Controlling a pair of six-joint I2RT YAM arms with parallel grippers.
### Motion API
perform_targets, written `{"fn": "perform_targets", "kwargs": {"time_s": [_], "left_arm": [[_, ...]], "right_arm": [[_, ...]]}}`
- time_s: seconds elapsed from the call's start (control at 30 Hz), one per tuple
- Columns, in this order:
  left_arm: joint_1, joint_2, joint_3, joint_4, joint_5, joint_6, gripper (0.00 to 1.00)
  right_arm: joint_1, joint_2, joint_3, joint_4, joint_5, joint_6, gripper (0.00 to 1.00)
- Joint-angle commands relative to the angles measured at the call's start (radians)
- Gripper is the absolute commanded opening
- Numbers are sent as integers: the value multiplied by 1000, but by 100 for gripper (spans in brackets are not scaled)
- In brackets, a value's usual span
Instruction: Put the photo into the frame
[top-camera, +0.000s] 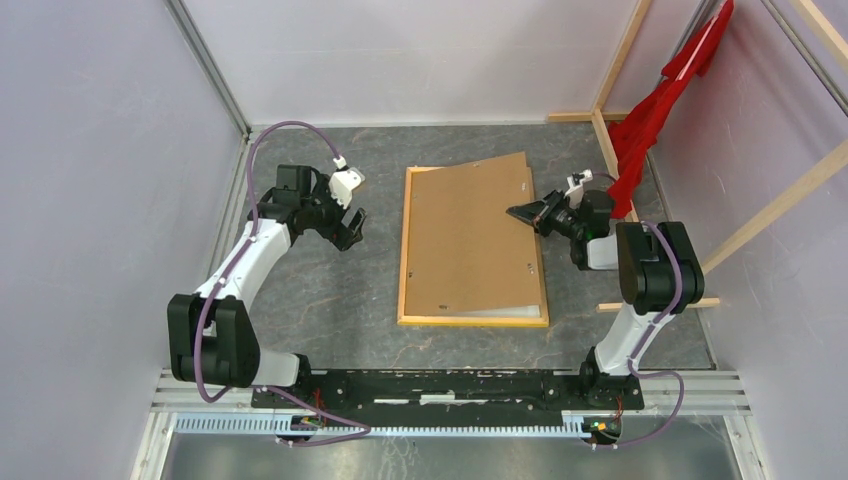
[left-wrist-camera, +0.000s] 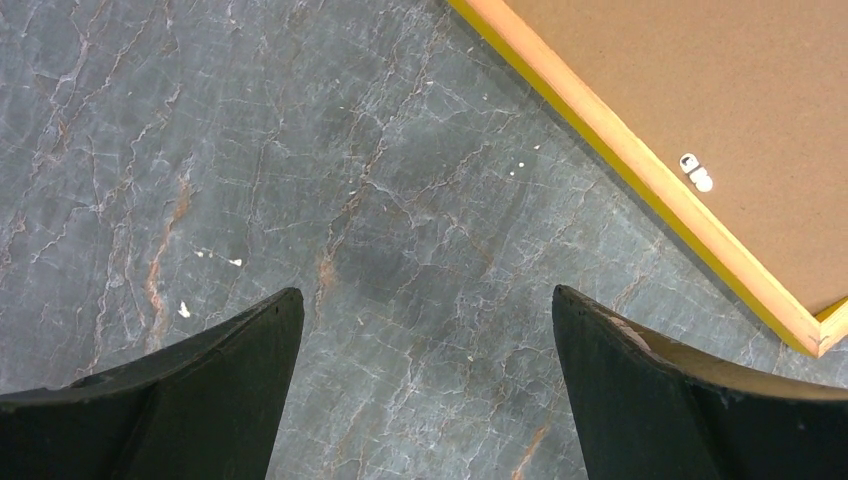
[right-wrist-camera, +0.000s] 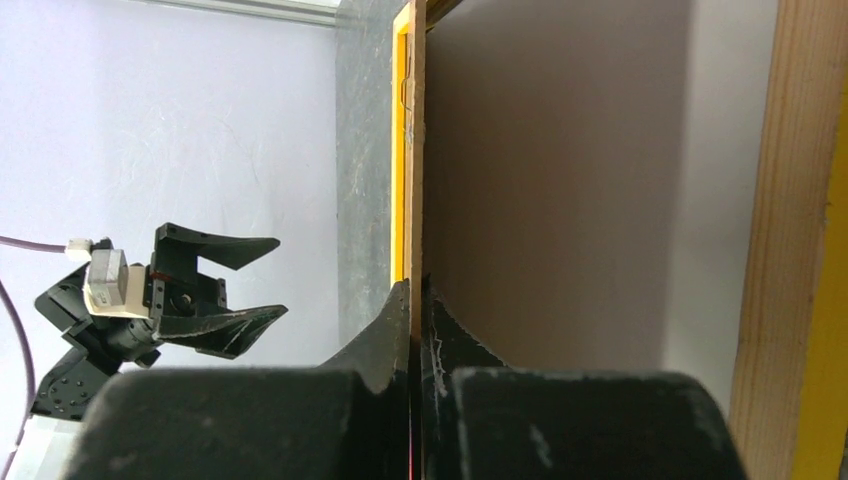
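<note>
The frame (top-camera: 402, 250) lies face down mid-table, its wood back up and a yellow edge showing in the left wrist view (left-wrist-camera: 640, 180). A brown backing board (top-camera: 465, 240) lies skewed over it, its right side raised. My right gripper (top-camera: 512, 213) is shut on that board's right edge, the board (right-wrist-camera: 550, 180) standing thin between the jaws (right-wrist-camera: 415, 290). The photo shows only as a white strip (top-camera: 505, 312) under the board and a pale sheet (right-wrist-camera: 715, 200) inside the frame's rail (right-wrist-camera: 800, 200). My left gripper (top-camera: 352, 228) hangs open over bare table (left-wrist-camera: 425, 295), left of the frame.
Bare wooden beams (top-camera: 770, 215) with a red cloth (top-camera: 650, 110) stand at the back right, close behind my right arm. A short beam (top-camera: 660, 303) lies on the table by the right arm's base. Pale walls close in the table on three sides.
</note>
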Motion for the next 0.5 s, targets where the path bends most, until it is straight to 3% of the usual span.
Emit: {"fn": "perform_targets", "kwargs": {"time_s": [0.0, 0.27, 0.47], "left_arm": [[-3, -1, -5, -2, -11, 48, 100], [-3, -7, -24, -2, -20, 64, 100], [-3, -16, -34, -2, -30, 75, 100]], "right_arm": [[50, -4, 38, -4, 14, -85, 0], [106, -30, 69, -187, 91, -212, 18], [163, -71, 114, -406, 229, -340, 48]]}}
